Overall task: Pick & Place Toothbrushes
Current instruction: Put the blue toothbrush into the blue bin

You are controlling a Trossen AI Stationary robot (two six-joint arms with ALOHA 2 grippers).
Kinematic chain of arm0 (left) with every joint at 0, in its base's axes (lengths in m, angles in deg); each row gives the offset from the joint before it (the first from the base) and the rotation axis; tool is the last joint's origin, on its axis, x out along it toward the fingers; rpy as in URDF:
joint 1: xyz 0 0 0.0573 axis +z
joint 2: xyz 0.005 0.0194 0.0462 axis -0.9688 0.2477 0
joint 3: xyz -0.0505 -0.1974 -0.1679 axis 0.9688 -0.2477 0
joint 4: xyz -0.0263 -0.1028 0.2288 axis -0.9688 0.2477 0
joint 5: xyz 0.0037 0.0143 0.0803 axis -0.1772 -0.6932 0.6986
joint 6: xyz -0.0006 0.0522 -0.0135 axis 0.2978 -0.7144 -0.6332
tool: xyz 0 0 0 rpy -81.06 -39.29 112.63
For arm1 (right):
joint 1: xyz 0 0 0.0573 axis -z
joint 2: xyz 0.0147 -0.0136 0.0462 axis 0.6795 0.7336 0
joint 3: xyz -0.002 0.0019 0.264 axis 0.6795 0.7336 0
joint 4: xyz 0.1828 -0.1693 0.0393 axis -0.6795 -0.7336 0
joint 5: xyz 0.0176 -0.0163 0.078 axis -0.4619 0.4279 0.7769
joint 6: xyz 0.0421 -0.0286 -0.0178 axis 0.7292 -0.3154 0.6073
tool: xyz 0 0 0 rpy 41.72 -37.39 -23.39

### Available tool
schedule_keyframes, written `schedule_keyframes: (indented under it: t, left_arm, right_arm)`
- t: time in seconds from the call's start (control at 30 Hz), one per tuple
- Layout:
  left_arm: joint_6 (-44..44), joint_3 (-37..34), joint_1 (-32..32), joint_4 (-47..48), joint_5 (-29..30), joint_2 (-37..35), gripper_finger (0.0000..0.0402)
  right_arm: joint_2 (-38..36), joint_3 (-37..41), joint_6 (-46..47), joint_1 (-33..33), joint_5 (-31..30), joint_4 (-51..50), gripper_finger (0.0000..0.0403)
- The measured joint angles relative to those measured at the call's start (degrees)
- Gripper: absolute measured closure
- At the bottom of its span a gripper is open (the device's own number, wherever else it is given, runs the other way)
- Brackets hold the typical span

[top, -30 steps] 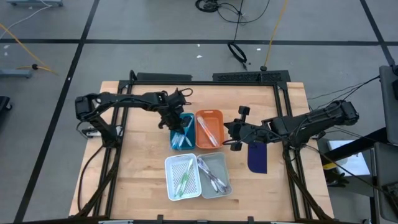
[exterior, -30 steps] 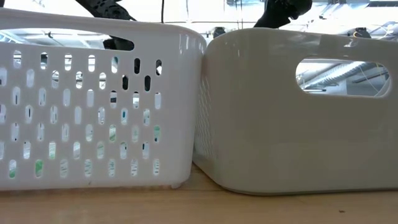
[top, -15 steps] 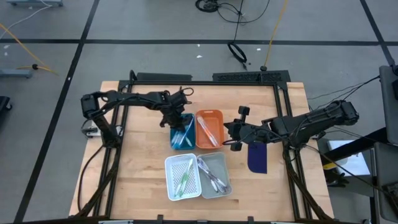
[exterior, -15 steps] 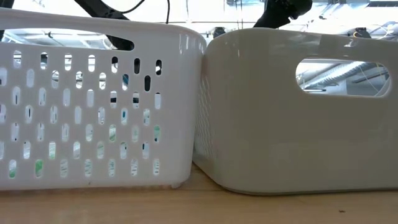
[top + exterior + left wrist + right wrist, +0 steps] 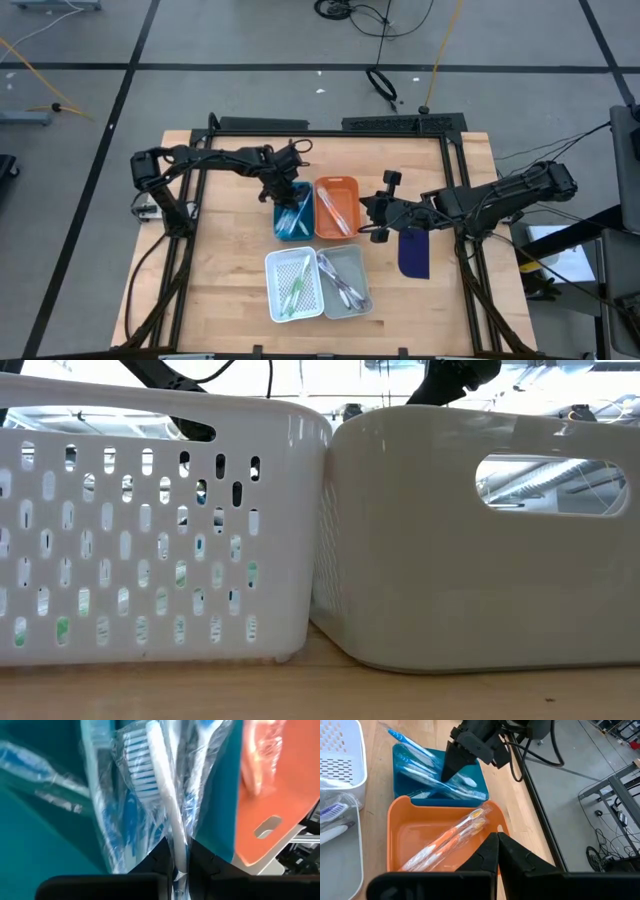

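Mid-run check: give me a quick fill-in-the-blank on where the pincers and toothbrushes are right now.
1. The left pincer reaches into the ____ tray.
2. Between its fingers sits a wrapped blue-and-white ____.
3. The right pincer, shut, waits beside the ____ tray.
4. The perforated tray at the front is ____ in colour.

Missing words: blue; toothbrush; orange; white

Bright, even overhead light; soft shadows under the arms on the table. Glare streaks the plastic wrap in the left wrist view, blurred close up; the near baskets look soft
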Motion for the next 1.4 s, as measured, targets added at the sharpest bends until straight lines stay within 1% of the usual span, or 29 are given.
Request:
schedule_keyframes:
  t: [0.13, 0.27, 0.37, 0.47, 0.57, 0.63, 0.73, 0.8, 0.87, 1.0, 1.1, 1.17, 1.4]
  left_arm:
    - [0.0, 0.0, 0.4, -2.2, 0.0, 0.0, 0.0351]
    - [0.4, 0.0, 0.7, -2.3, -0.4, 0.0, 0.0304]
    - [1.0, 0.0, 1.2, -1.7, -2.7, 0.0, 0.0264]
    - [0.4, 0.0, 1.8, -1.8, -5.3, 0.0, 0.0232]
    - [0.5, 0.0, 2.6, -1.5, -6.7, -0.6, 0.0213]
    - [0.4, 0.0, 3.1, -1.5, -7.4, -1.7, 0.0208]
    - [0.5, 0.0, 3.7, -1.0, -6.9, -4.0, 0.0211]
    - [1.1, 0.0, 3.7, -1.4, -5.3, -6.1, 0.0218]
    - [1.5, 0.0, 3.3, -1.5, -3.5, -7.9, 0.0227]
    - [2.5, 0.0, 1.2, -1.8, -1.0, -9.3, 0.0248]
    - [2.2, 0.0, -0.3, -1.7, 1.4, -9.2, 0.0267]
    - [2.0, 0.0, -0.8, -1.4, 2.0, -8.1, 0.0283]
    - [-1.1, 0.0, -0.7, -0.4, 4.5, -4.3, 0.0328]
  right_arm:
    - [0.0, 0.0, 0.0, 0.0, 0.0, 0.0, 0.0403]
    - [0.0, 0.0, 0.0, 0.0, 0.0, 0.0, 0.0403]
    - [0.0, 0.0, 0.0, 0.0, 0.0, 0.0, 0.0403]
    - [0.0, 0.0, 0.0, 0.0, 0.0, 0.0, 0.0403]
    - [0.0, 0.0, 0.0, 0.0, 0.0, 0.0, 0.0403]
    - [0.0, 0.0, 0.0, 0.0, 0.0, 0.0, 0.0403]
    - [0.0, 0.0, 0.0, 0.0, 0.0, 0.0, 0.0403]
    - [0.0, 0.0, 0.0, 0.0, 0.0, 0.0, 0.0403]
    - [0.0, 0.0, 0.0, 0.0, 0.0, 0.0, 0.0403]
    - [0.0, 0.0, 0.0, 0.0, 0.0, 0.4, 0.0403]
    - [0.0, 0.0, 0.0, 0.0, 0.0, 0.4, 0.0403]
    - [0.0, 0.0, 0.0, 0.0, 0.0, 0.5, 0.0403]
    - [0.0, 0.0, 0.0, 0.0, 0.0, 0.9, 0.0403]
